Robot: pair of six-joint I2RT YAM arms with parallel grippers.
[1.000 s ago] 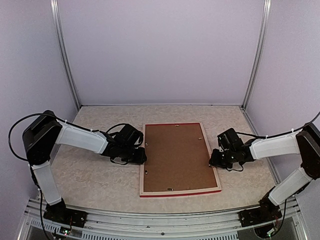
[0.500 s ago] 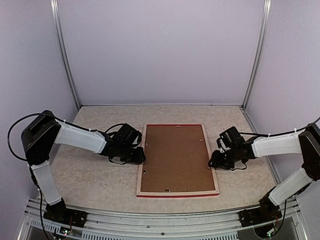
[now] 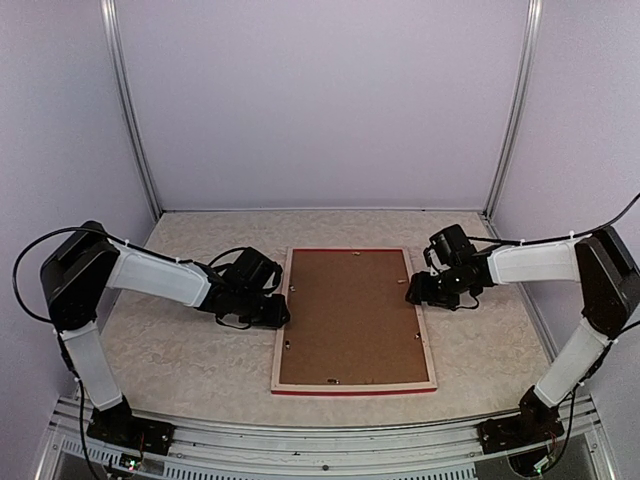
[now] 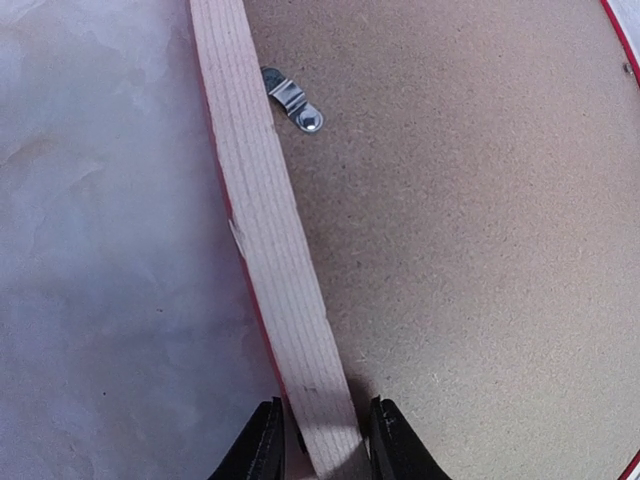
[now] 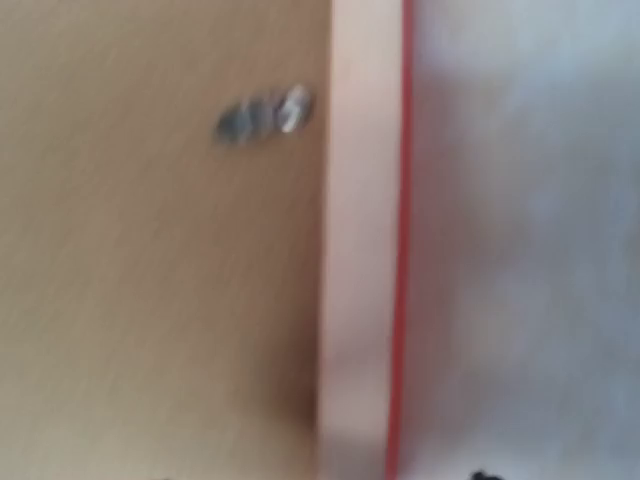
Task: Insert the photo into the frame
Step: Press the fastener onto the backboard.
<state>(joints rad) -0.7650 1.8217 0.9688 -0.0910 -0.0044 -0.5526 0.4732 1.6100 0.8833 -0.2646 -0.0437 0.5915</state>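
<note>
- Two arms flank the frame [image 3: 350, 385], which lies face down on the table [image 3: 190, 360], pale wood up, with the brown backing board [image 3: 350, 315] seated inside it.
- No sign of the photo in any view. It may be under the board or somewhere else entirely, and I cannot tell which.
- Left gripper [image 4: 318, 445] is clamped on the frame's left rail, one finger on the outer side and one on the board side.
- Right gripper [image 3: 412, 295] sits at the frame's right rail, towards the far end. Its own camera is smeared, but its fingers are apart.
- Risk one: with only the left side pinched for certain, any pull there could swing the whole frame round on the table and put it out of line for the other arm.
- Risk two: a small metal clip [image 4: 293, 100] sits beside the left rail over the board. If clips like it are not turned aside, the board won't lift and the photo has no way in.
- Risk three: the clip is tiny and flat, so a finger could skate off it and shove the rail instead.
- Risk four: if the left rail is lifted while the clips are loose, the board could slide out.
</note>
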